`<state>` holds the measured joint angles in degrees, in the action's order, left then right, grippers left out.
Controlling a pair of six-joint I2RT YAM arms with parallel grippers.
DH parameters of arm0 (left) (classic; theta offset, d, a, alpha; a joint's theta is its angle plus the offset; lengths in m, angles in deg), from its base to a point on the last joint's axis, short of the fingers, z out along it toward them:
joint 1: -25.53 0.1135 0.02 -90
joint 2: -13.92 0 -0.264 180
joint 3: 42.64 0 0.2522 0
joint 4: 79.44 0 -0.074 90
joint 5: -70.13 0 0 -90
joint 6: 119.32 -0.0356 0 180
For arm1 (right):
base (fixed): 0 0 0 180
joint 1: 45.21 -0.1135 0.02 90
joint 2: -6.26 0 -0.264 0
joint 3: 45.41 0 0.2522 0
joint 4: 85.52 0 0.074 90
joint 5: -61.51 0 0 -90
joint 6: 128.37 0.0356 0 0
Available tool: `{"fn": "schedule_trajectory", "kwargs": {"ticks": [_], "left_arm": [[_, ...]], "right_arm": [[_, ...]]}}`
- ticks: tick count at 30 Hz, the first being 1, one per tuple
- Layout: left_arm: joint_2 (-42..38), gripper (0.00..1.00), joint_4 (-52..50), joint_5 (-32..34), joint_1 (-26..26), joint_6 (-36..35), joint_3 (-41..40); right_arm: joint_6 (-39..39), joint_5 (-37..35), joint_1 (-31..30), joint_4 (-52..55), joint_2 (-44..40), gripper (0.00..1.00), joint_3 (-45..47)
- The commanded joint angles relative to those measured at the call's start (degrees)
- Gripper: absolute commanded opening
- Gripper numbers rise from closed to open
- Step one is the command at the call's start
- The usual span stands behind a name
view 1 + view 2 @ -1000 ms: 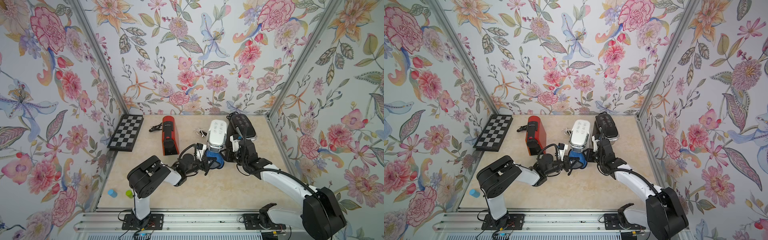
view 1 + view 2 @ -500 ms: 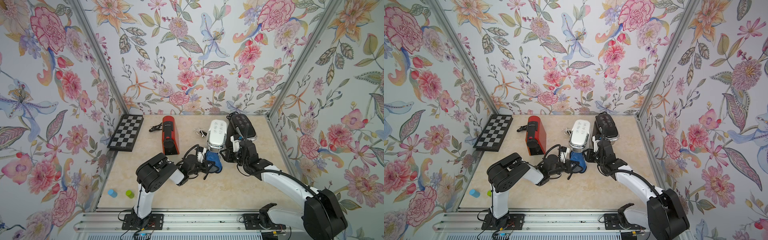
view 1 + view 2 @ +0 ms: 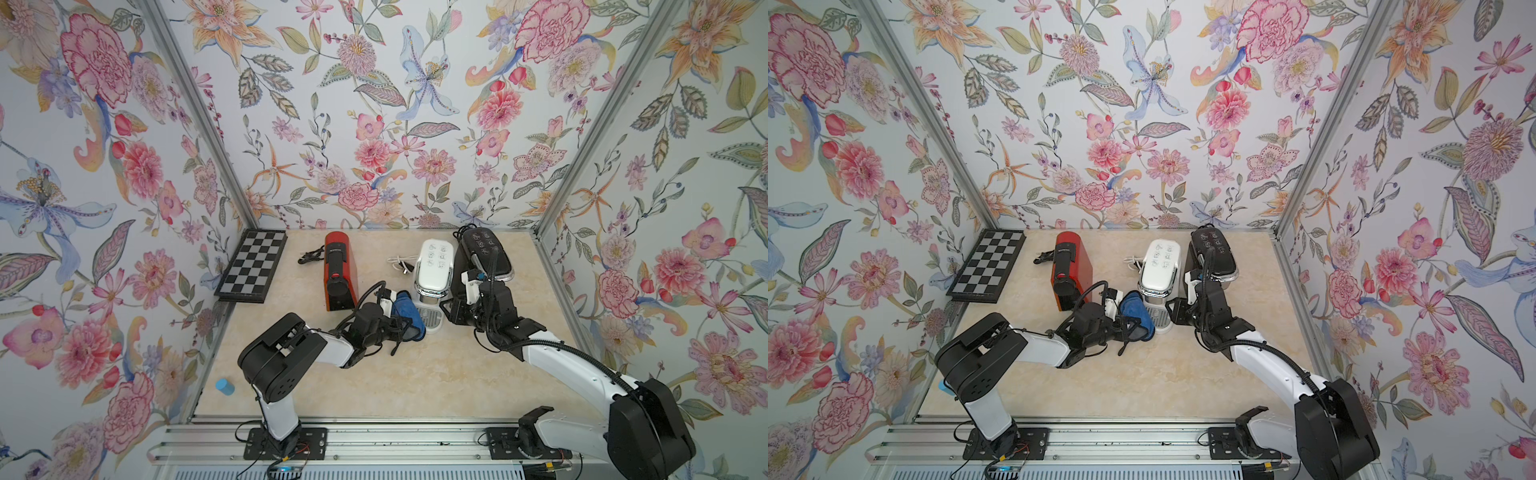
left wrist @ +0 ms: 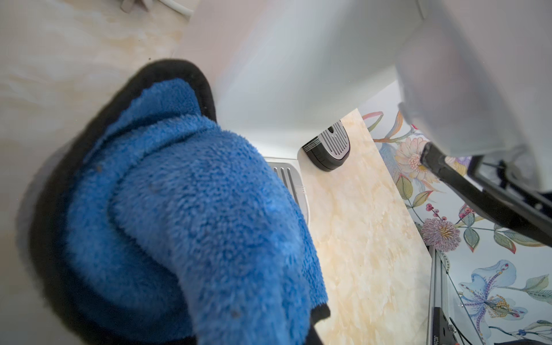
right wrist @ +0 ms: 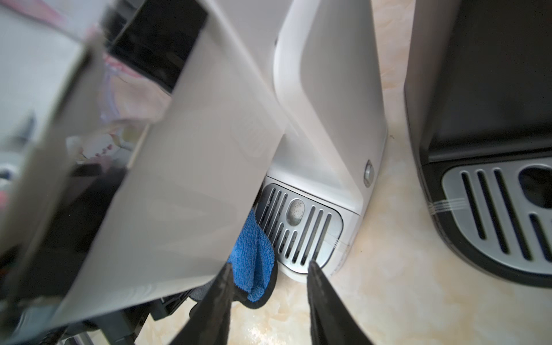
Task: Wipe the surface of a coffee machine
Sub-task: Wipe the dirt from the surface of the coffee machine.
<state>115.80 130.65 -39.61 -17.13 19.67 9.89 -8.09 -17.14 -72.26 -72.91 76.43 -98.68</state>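
The white coffee machine (image 3: 434, 266) (image 3: 1158, 266) stands mid-table at the back. My left gripper (image 3: 395, 322) (image 3: 1123, 324) is shut on a blue cloth (image 3: 406, 312) (image 3: 1134, 312), pressed against the machine's lower left side beside the drip tray (image 5: 298, 227). In the left wrist view the cloth (image 4: 194, 209) hides the fingers and touches the white machine's wall (image 4: 298, 74). My right gripper (image 3: 448, 309) (image 5: 268, 264) sits at the machine's front right, open, with nothing between its fingers. The cloth (image 5: 254, 254) shows past one of them.
A red coffee machine (image 3: 340, 272) stands left of the white one and a black one (image 3: 484, 253) (image 5: 493, 89) close on its right. A chessboard (image 3: 253, 266) lies by the left wall. Loose cables (image 3: 309, 255) lie at the back. A blue cylinder (image 3: 224, 385) is on the table near its left edge.
The left gripper has carried the cloth leftward, from under the white machine's front to its left side. The right arm has barely moved.
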Motion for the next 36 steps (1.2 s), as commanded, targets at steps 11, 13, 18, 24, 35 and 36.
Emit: {"fn": "schedule_trajectory", "kwargs": {"ticks": [11,13,18,24,35,36], "left_arm": [[-1.26,0.0,1.85,-1.31,-5.07,-9.06,9.37],[0.09,0.0,1.1,-0.7,-5.02,-8.75,9.28],[3.19,0.0,1.45,1.49,-4.5,-7.46,7.37],[5.21,0.0,5.24,0.96,-3.08,-4.12,4.05],[-0.02,0.0,-1.85,2.02,2.44,-7.37,0.26],[-0.55,0.0,-3.53,2.08,2.63,-8.45,1.18]], "right_arm": [[0.58,-0.63,-0.43,-1.29,-1.41,0.42,0.46],[0.61,-0.72,-0.44,-1.31,-1.33,0.42,0.4],[0.56,-0.63,-0.38,-1.31,-1.26,0.42,0.4],[0.47,-0.54,-0.35,-1.31,-1.44,0.43,0.31],[0.43,-0.46,-0.23,-1.31,-1.45,0.43,0.14],[0.43,-0.46,-0.13,-1.31,-1.44,0.43,0.13]]}}
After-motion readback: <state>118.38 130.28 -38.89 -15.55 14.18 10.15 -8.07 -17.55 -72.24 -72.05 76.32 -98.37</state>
